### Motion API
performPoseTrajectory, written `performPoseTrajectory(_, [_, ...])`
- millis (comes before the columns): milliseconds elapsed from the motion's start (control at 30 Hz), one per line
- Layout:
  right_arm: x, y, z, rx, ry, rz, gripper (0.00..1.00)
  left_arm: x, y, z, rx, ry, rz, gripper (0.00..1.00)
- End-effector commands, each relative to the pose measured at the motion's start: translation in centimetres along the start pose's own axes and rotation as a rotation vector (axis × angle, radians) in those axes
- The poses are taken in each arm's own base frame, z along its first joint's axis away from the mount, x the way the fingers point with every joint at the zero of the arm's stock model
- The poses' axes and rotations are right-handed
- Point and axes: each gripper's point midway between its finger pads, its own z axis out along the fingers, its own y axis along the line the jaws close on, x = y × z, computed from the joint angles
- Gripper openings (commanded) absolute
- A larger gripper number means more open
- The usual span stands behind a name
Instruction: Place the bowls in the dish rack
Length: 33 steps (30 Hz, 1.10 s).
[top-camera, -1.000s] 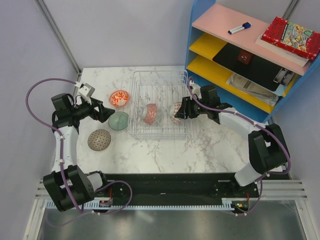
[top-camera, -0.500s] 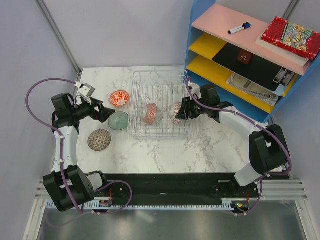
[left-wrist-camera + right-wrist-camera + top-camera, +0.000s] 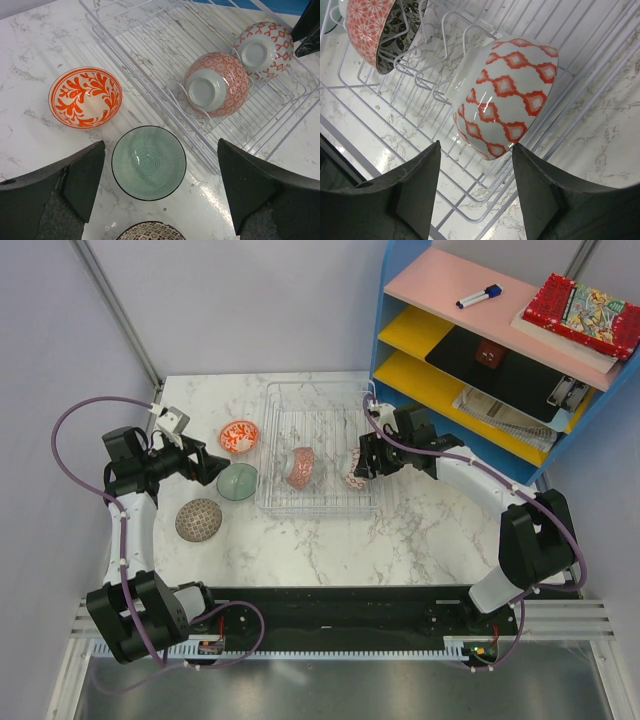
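Note:
The wire dish rack [image 3: 320, 400] sits mid-table and holds two bowls on edge: a red-patterned bowl [image 3: 301, 467] and a white bowl with red diamonds [image 3: 351, 466]. My right gripper [image 3: 363, 462] is open just beside the diamond bowl [image 3: 506, 95], with its fingers apart from it. My left gripper [image 3: 212, 466] is open and empty above a green bowl [image 3: 148, 162]. An orange-and-white bowl [image 3: 85, 97] and a brown patterned bowl [image 3: 198, 520] sit on the table left of the rack.
A blue shelf unit [image 3: 480, 350] with a pen, a book and papers stands at the back right, close to the rack. The right arm reaches along the rack's right side [image 3: 372, 445].
My right gripper has opened wider at the diamond bowl, which stays propped in the rack. The left arm has not moved.

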Motion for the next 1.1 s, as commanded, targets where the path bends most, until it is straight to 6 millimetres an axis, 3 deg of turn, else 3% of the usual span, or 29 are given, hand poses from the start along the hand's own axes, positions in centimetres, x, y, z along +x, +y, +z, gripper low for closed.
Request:
performPoseTrajectory(0, [1.7,-3.8,-0.8,0.197,0.097,-0.019,0.67,-1.4,-0.3,-0.5,0.0,-0.034,0.041,1.0])
performPoseTrajectory(333, [-0.5,-3.5,-3.1,0.237,0.06,-0.061,0.67,-1.1,-0.3,-0.4,0.007,-0.03,0.037,1.0])
performPoseTrajectory(700, [-5.3,-3.0,-5.9,0.285,-0.082,-0.139,0.66,-1.0,0.2,0.1,0.02,-0.023,0.032,1.0])
performPoseTrajectory(833, [-4.8,-3.1,-5.7,0.282,-0.075,-0.138,0.65,-0.8,0.1,0.2,0.029,-0.021,0.035,1.0])
performPoseTrajectory(1067, [-1.3,-3.9,-4.9,0.285,0.046,-0.186,0.53,0.9,-1.7,-0.1,0.047,-0.005,0.047,1.0])
